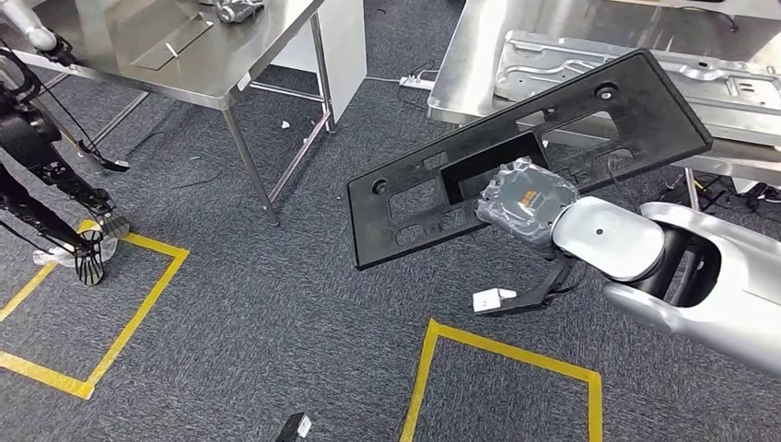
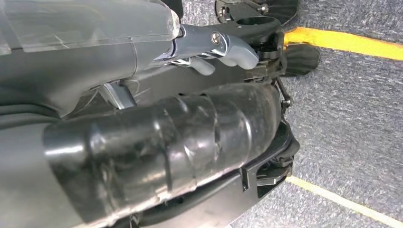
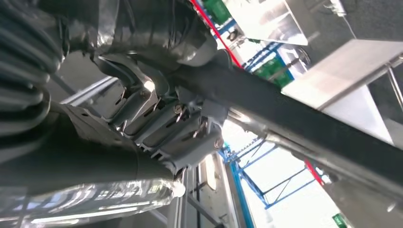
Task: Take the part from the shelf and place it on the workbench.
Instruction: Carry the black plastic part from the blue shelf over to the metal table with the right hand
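Silver-armed, the right hand (image 1: 527,199) grips the black part (image 1: 525,157) aloft at two o'clock, its upper edge overhanging the steel workbench (image 1: 479,55) at one o'clock, so lifting looks done and setting down remains; the left hand's (image 2: 157,142) grasp I cannot tell.

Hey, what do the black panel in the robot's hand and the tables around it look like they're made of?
The black panel looks like moulded plastic: matte, with cut-out slots and round holes. The right hand grips it. The tables look like brushed stainless steel, pale and softly reflective. The pressed part lying on one seems bare sheet metal.
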You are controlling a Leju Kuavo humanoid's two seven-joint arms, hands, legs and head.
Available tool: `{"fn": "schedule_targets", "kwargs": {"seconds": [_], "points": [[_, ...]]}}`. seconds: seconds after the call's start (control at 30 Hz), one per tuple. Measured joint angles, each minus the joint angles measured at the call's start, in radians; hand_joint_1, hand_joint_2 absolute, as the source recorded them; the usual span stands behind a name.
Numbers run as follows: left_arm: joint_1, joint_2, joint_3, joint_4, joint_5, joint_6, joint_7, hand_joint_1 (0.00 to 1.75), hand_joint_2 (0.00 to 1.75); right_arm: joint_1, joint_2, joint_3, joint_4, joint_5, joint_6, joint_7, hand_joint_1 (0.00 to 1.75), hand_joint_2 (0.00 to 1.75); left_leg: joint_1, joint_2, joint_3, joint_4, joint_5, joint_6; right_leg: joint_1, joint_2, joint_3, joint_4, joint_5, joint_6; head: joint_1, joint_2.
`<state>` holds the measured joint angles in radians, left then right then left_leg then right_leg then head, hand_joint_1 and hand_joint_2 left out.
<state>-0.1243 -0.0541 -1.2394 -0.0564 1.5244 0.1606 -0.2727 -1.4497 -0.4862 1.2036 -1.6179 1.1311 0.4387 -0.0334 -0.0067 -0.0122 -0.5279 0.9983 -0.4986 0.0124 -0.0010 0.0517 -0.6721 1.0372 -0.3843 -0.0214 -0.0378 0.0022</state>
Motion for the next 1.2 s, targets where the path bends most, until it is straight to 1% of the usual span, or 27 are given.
{"fn": "schedule_targets", "kwargs": {"seconds": [0.07, 0.17, 0.67, 0.87, 0.93, 0.97, 1.0, 1.03, 1.07, 1.1, 1.13, 1.17, 1.2], "points": [[0.0, 0.0, 0.0, 0.0, 0.0, 0.0, 0.0, 0.0, 0.0, 0.0, 0.0, 0.0, 0.0, 0.0, 0.001, 0.0, 1.75, 1.75, -0.002, 0.0, -0.001, 0.001, 0.001, 0.001, -0.003, -0.001, 0.001, -0.002, 0.003, 0.003, 0.0, 0.0], [0.0, 0.0, 0.0, 0.0, 0.0, 0.0, 0.0, 0.0, 0.0, -0.001, 0.0, 0.0, 0.0, 0.0, 0.002, 0.0, 1.75, 1.75, -0.003, -0.001, -0.001, 0.002, 0.003, 0.004, -0.003, -0.002, 0.003, -0.004, 0.005, 0.006, 0.0, 0.0], [0.0, 0.0, 0.0, 0.0, 0.0, -0.001, 0.0, 0.0, 0.0, -0.001, 0.0, 0.0, 0.0, 0.01, 0.002, 0.009, 1.75, 1.75, -0.003, -0.001, -0.002, 0.005, 0.001, 0.007, -0.006, -0.002, 0.004, -0.006, 0.006, 0.008, 0.0, 0.0], [0.0, 0.0, 0.001, 0.0, 0.0, -0.001, 0.0, 0.0, 0.0, -0.001, 0.0, 0.0, 0.002, 0.011, 0.001, 0.018, 1.75, 1.75, -0.007, -0.001, -0.005, 0.009, 0.001, 0.016, -0.011, -0.001, 0.004, -0.007, 0.01, 0.015, -0.001, 0.0], [0.0, 0.0, 0.001, 0.0, 0.0, -0.001, 0.0, 0.0, 0.0, -0.001, 0.0, -0.001, 0.003, 0.011, 0.001, 0.019, 1.75, 1.75, -0.009, 0.002, -0.001, 0.005, 0.006, 0.021, -0.011, 0.006, 0.004, -0.011, 0.015, 0.022, -0.001, 0.0], [0.0, -0.002, 0.001, 0.0, 0.0, -0.001, -0.001, 0.0, 0.0, -0.001, 0.0, -0.003, 0.004, 0.011, 0.001, 0.019, 1.75, 1.75, -0.005, 0.008, 0.004, -0.003, 0.013, 0.025, -0.011, 0.009, 0.004, -0.014, 0.016, 0.026, -0.001, 0.0], [-0.001, -0.003, 0.001, 0.0, 0.0, -0.001, -0.001, 0.0, 0.0, -0.003, -0.001, -0.006, 0.004, 0.011, 0.0, 0.019, 1.75, 1.75, -0.001, 0.016, 0.009, -0.014, 0.021, 0.03, -0.009, 0.004, -0.001, -0.007, 0.009, 0.03, 0.001, 0.0], [-0.001, -0.004, 0.001, 0.0, 0.0, -0.001, -0.001, 0.0, 0.0, -0.006, -0.002, -0.009, 0.004, 0.011, -0.001, 0.019, 1.75, 1.75, 0.004, 0.025, 0.013, -0.025, 0.029, 0.034, -0.008, -0.006, -0.013, 0.018, -0.007, 0.033, 0.002, 0.0], [-0.001, -0.005, 0.001, 0.0, 0.0, -0.001, -0.001, 0.0, 0.0, -0.008, -0.002, -0.01, 0.004, 0.011, -0.002, 0.019, 1.75, 1.75, 0.007, 0.034, 0.016, -0.032, 0.033, 0.037, -0.009, -0.02, -0.035, 0.064, -0.035, 0.037, 0.004, 0.0], [0.0, -0.005, 0.001, 0.0, 0.0, -0.002, -0.001, 0.0, 0.0, -0.01, -0.002, -0.011, 0.004, 0.011, -0.004, 0.019, 1.75, 1.75, 0.007, 0.043, 0.016, -0.035, 0.035, 0.038, -0.011, -0.033, -0.064, 0.128, -0.066, 0.041, 0.005, 0.0], [0.0, -0.005, 0.001, 0.0, 0.0, -0.002, -0.001, 0.0, 0.0, -0.01, -0.003, -0.01, 0.004, 0.011, -0.006, 0.019, 1.75, 1.75, 0.008, 0.052, 0.015, -0.034, 0.034, 0.038, -0.015, -0.04, -0.094, 0.192, -0.091, 0.045, 0.005, 0.0], [0.0, -0.005, 0.002, 0.0, 0.0, -0.002, -0.001, 0.0, 0.0, -0.008, -0.003, -0.009, 0.004, 0.011, -0.006, 0.019, 1.75, 1.75, 0.008, 0.06, 0.015, -0.032, 0.032, 0.036, -0.019, -0.045, -0.115, 0.238, -0.102, 0.049, 0.005, 0.0], [0.0, -0.005, 0.002, 0.0, 0.0, -0.003, -0.001, 0.0, 0.0, -0.007, -0.004, -0.009, 0.005, 0.011, -0.006, 0.019, 1.75, 1.75, 0.009, 0.069, 0.016, -0.03, 0.028, 0.034, -0.023, -0.049, -0.12, 0.248, -0.095, 0.053, 0.005, 0.0]]}}
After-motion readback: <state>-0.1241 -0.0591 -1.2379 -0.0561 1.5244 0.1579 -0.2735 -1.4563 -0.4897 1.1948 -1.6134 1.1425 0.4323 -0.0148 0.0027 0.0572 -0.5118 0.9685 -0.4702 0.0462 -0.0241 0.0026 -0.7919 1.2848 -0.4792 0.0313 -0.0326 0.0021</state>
